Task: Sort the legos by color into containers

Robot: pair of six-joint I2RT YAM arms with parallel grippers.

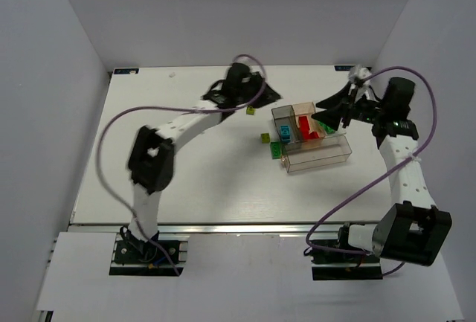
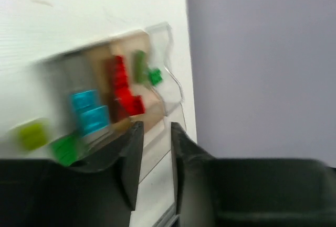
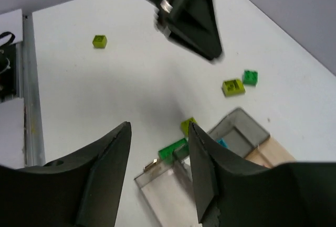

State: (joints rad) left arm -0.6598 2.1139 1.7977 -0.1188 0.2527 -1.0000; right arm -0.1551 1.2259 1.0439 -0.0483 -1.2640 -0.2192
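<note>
The tiny studded plastic bricks are split. Light blue bricks [image 1: 285, 130], red bricks [image 1: 309, 127] and a green brick [image 1: 327, 127] sit in separate compartments of the clear, smoky-walled plastic box [image 1: 320, 160]. Yellow-green bricks [image 1: 265, 138] and a darker green one [image 1: 276, 151] lie loose on the white table [image 1: 186, 181] just left of the box. The left gripper [image 2: 156, 130] stands narrowly parted and the right gripper [image 3: 158, 127] wider; both are empty.

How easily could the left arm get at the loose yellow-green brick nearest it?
Probably yes: the yellow-green brick lies on bare table beside the left arm's jaws, apart from the box, nothing covering it.
</note>
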